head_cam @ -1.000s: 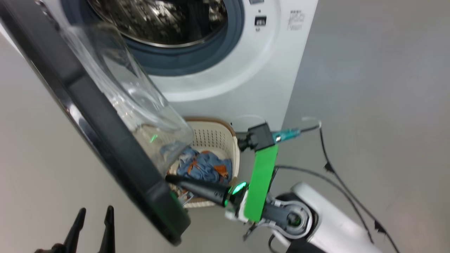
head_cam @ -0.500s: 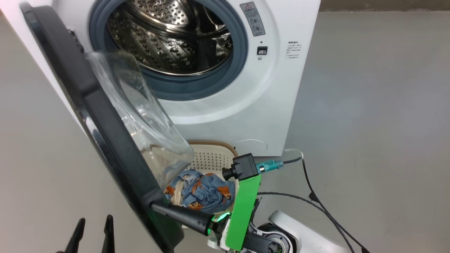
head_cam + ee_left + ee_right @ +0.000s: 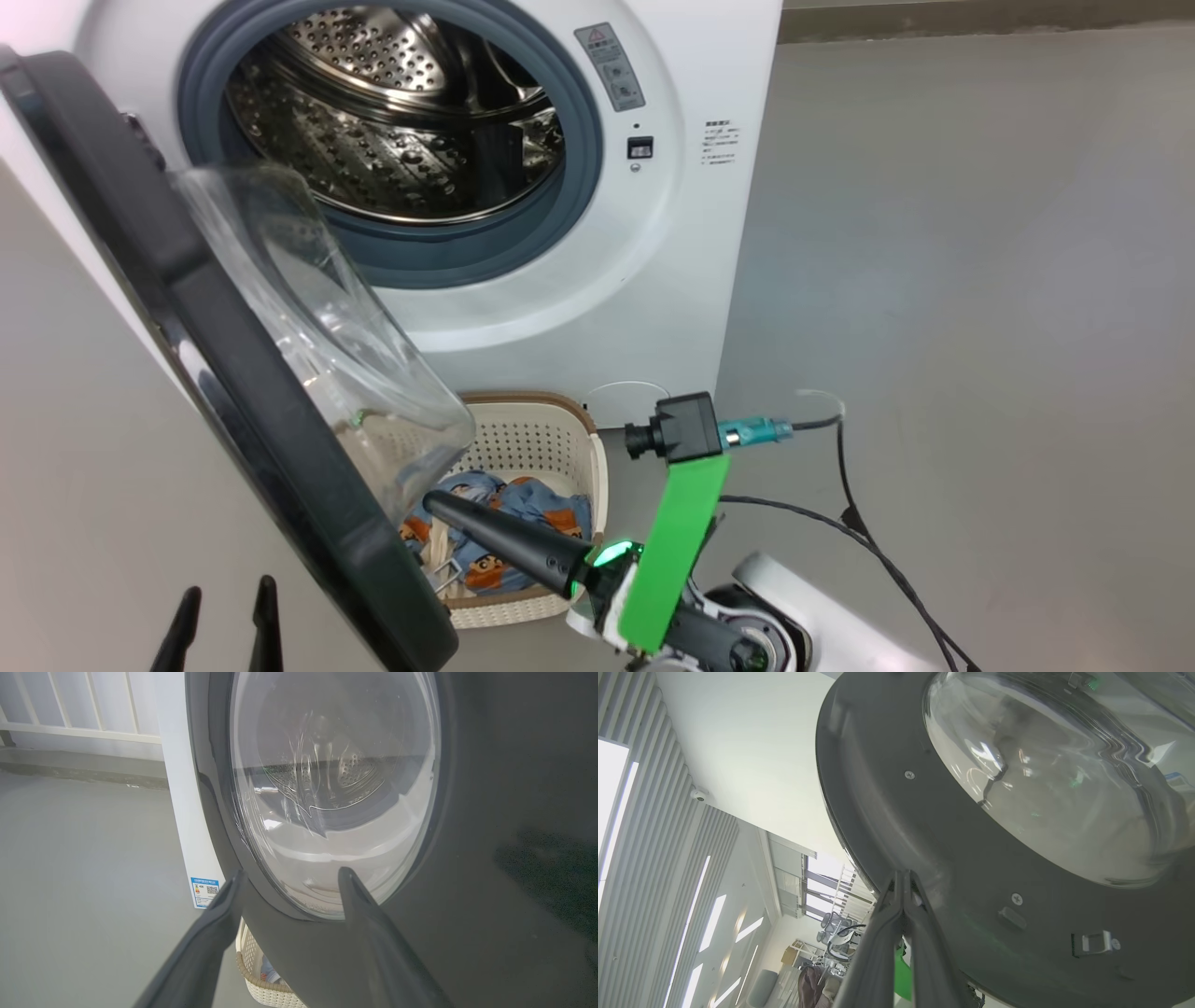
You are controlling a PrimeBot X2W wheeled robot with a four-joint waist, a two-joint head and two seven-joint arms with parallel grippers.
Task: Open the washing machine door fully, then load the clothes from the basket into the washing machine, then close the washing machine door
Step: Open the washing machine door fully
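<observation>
The door [image 3: 243,392] of the washer [image 3: 653,280] stands partly open, swung out to the left. Its glass bowl [image 3: 317,317] hangs over the basket [image 3: 551,439], which sits on the grey floor [image 3: 980,280] at the machine's foot. The clothes [image 3: 541,509] lie in the basket, half screened by the glass and by the right gripper [image 3: 434,502]. That gripper's fingers are pressed together, tips at the door's inner rim, and a metal latch [image 3: 1094,942] sits further along that rim. The left gripper [image 3: 230,588] hangs on the door's outer side, fingers spread and holding nothing, with the black rim between it and the basket. The steel drum [image 3: 392,131] shows through the open mouth. A black cable [image 3: 878,551] trails over the floor beside the right arm's green bracket [image 3: 677,551].
</observation>
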